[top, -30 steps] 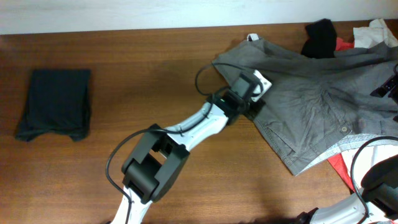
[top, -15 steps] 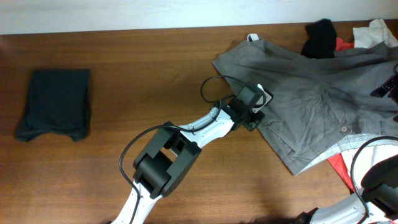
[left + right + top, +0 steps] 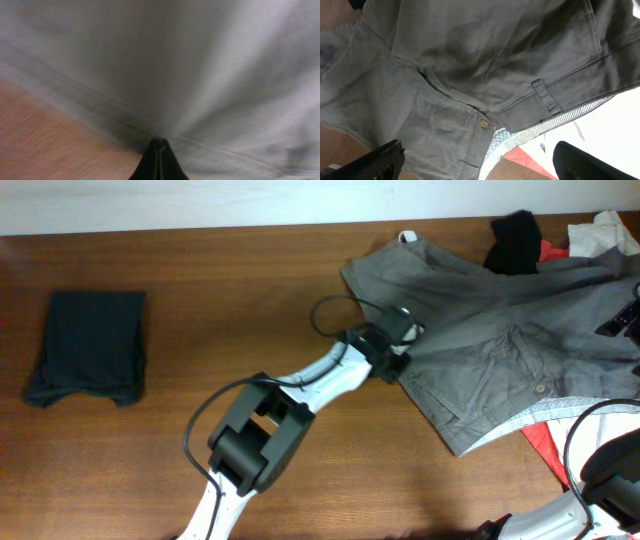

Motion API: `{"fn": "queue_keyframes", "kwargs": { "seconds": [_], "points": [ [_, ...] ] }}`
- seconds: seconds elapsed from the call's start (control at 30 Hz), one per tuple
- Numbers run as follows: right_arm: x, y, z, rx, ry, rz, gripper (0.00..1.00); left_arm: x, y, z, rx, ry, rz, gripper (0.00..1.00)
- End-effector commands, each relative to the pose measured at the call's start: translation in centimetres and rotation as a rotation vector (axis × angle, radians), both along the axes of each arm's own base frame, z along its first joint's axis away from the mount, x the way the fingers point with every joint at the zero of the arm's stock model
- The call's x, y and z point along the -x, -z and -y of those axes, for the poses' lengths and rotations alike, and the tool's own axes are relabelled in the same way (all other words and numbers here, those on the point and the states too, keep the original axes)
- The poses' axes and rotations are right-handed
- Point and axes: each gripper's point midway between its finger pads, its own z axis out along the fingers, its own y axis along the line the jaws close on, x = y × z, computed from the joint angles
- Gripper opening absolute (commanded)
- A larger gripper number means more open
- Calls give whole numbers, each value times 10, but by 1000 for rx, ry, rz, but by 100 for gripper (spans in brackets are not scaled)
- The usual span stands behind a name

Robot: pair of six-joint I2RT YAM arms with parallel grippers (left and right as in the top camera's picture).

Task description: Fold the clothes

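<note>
On the brown wooden table (image 3: 250, 280), the folded dark garment (image 3: 88, 345) lies flat and square at the far left, unmoved. The left gripper (image 3: 158, 159) has drawn slightly leftward, clenched on the grey-khaki trousers (image 3: 500, 350), whose woven cloth now fans in taut creases from its tips. The trousers sprawl right of centre, near a crumpled black garment (image 3: 515, 240), white cloth (image 3: 600, 230) and red cloth (image 3: 545, 445). The right gripper (image 3: 480, 167) hangs spread wide above the buttoned waistband.

- Left arm (image 3: 300, 385) stretches from the near edge toward the middle of the table.
- Left gripper (image 3: 397, 346) is pinched tight on the clothes (image 3: 500, 330).
- Right gripper (image 3: 479, 157) hangs with its jaws spread wide.
</note>
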Motion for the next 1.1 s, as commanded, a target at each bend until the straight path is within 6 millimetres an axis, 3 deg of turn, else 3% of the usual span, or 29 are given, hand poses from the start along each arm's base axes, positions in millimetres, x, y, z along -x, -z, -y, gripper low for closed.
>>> {"fn": "queue_keyframes", "kwargs": {
  "seconds": [0.0, 0.23, 0.3, 0.4, 0.47, 0.57, 0.67, 0.87, 0.97, 1.07],
  "points": [
    [-3, 1, -3, -4, -16, 6, 99, -17, 64, -106, -269, -179, -68, 0],
    [-3, 1, -3, -4, -16, 6, 99, -48, 59, -155, -185, -291, -140, 0],
    [-3, 1, -3, -4, -16, 6, 99, -54, 48, -159, -166, -302, -150, 0],
    [-3, 1, -3, -4, -16, 6, 99, -68, 14, -152, -136, -303, -126, 0],
    [-3, 1, -3, -4, -16, 6, 99, -72, -18, -129, -66, -263, -119, 0],
    [-3, 1, -3, -4, -16, 6, 99, -66, -52, -91, 28, -183, -124, 0],
    [-3, 1, -3, -4, -16, 6, 99, -46, -68, -45, 97, -81, -134, 0],
    [-3, 1, -3, -4, -16, 6, 99, -8, -58, 16, 104, 18, -131, 0],
    [-3, 1, -3, -4, -16, 6, 99, 11, -45, 34, 91, 40, -156, 0],
    [-3, 1, -3, -4, -16, 6, 99, 13, -24, 39, 33, 17, -131, 0]
  ]
}}
